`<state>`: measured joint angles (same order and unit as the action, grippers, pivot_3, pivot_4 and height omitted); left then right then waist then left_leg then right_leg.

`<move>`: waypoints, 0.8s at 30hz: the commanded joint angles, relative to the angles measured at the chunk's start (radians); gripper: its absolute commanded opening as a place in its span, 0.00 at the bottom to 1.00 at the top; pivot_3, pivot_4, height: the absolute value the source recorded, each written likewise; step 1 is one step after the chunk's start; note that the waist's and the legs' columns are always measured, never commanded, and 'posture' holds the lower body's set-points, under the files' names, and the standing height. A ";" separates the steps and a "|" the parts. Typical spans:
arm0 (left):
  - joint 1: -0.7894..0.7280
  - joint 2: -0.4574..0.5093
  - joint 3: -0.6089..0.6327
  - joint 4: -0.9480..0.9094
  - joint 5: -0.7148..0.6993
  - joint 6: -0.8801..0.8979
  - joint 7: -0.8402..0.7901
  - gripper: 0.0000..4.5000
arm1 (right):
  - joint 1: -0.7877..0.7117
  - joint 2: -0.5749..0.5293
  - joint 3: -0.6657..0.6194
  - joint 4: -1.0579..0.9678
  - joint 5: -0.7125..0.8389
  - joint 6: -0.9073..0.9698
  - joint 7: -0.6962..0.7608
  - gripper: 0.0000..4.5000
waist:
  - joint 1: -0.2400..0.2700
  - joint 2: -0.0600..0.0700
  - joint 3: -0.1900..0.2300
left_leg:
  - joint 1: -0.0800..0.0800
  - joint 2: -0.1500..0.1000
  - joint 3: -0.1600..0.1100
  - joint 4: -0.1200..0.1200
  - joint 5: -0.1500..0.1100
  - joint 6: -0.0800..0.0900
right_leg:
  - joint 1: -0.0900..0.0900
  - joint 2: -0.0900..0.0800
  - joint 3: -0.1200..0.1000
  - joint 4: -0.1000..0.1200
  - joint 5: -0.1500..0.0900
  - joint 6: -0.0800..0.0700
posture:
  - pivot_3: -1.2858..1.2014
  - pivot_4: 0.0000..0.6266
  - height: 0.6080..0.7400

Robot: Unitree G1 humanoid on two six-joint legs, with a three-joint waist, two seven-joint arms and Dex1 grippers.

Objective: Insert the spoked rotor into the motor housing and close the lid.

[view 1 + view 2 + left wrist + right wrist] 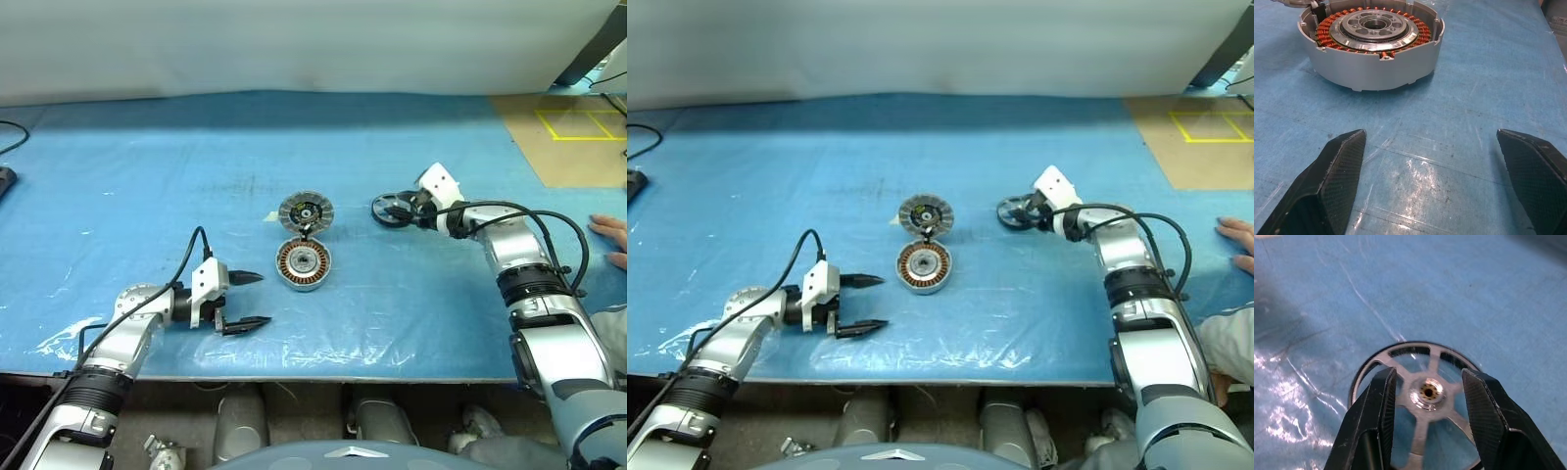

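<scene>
Held up at a tilt, spoked rotor, silver, dark-rimmed; right hand half-spread; left hand spread.

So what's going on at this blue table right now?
A humanoid robot is assembling a small motor. Its right hand is holding up the spoked rotor, fingers apart on either side of the hub. The motor housing sits in the middle with its copper windings showing, the lid folded open behind it. The left hand waits open beside the housing.
</scene>
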<state>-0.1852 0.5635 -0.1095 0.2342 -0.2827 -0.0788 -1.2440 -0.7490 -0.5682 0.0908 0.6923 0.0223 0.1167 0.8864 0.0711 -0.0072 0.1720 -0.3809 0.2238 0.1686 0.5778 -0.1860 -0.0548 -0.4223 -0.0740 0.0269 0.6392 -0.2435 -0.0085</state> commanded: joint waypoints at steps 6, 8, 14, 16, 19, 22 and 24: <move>0.005 0.011 0.000 -0.001 0.009 -0.014 -0.012 1.00 | 0.040 -0.011 -0.007 -0.067 -0.017 0.009 -0.033 0.49 | 0.000 0.000 0.000 | 0.001 0.000 0.000 0.000 0.000 0.000 | 0.000 0.000 0.000 0.000 0.000 0.000 | 0.52 0.24 1.00; 0.006 0.012 0.000 -0.003 0.010 -0.012 -0.012 1.00 | 0.050 -0.012 -0.012 -0.088 -0.014 0.020 -0.040 0.49 | 0.000 0.000 0.000 | 0.001 0.000 0.000 0.000 0.000 0.000 | 0.000 0.000 0.000 0.000 0.000 0.000 | 0.52 0.24 1.00; 0.009 0.012 -0.001 -0.005 0.014 -0.010 -0.011 1.00 | 0.083 -0.014 -0.020 -0.171 -0.011 0.067 -0.070 0.49 | 0.000 0.000 0.000 | 0.001 0.000 0.000 0.000 0.000 0.000 | 0.000 0.000 0.001 0.000 0.000 0.000 | 0.52 0.24 1.00; 0.008 0.012 -0.001 -0.004 0.017 -0.011 -0.010 1.00 | 0.097 -0.017 -0.026 -0.210 -0.012 0.092 -0.090 0.49 | 0.000 0.000 0.000 | 0.001 0.000 0.000 0.000 0.000 0.000 | 0.000 0.000 0.001 0.000 0.000 0.000 | 0.52 0.24 1.00; 0.007 0.013 0.001 -0.002 0.018 -0.013 -0.008 1.00 | 0.120 -0.020 -0.033 -0.277 -0.003 0.132 -0.107 0.49 | 0.000 0.000 0.000 | 0.001 0.000 0.000 0.000 0.000 0.000 | 0.000 0.000 0.001 0.000 0.000 0.000 | 0.52 0.24 1.00; 0.010 0.013 0.000 -0.006 0.018 -0.012 -0.009 1.00 | 0.135 -0.020 -0.037 -0.313 -0.001 0.160 -0.124 0.49 | 0.000 0.000 0.000 | 0.001 0.000 0.000 0.000 0.000 0.000 | 0.000 0.000 0.001 0.000 0.000 0.000 | 0.52 0.24 1.00; 0.011 0.014 0.000 -0.008 0.018 -0.011 -0.010 1.00 | 0.141 -0.022 -0.038 -0.321 -0.005 0.170 -0.137 0.49 | 0.000 0.000 0.000 | 0.001 0.000 0.000 0.000 0.000 0.000 | 0.000 0.000 0.001 0.000 0.000 0.000 | 0.52 0.24 1.00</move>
<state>-0.1850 0.5665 -0.1095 0.2362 -0.2679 -0.0873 -1.2492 -0.6111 -0.5767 0.0821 0.4113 0.0136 0.2786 0.7631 0.0707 -0.0072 0.1720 -0.3800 0.2237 0.1692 0.5776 -0.1861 -0.0550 -0.4222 -0.0740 0.0278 0.6388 -0.2435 -0.0085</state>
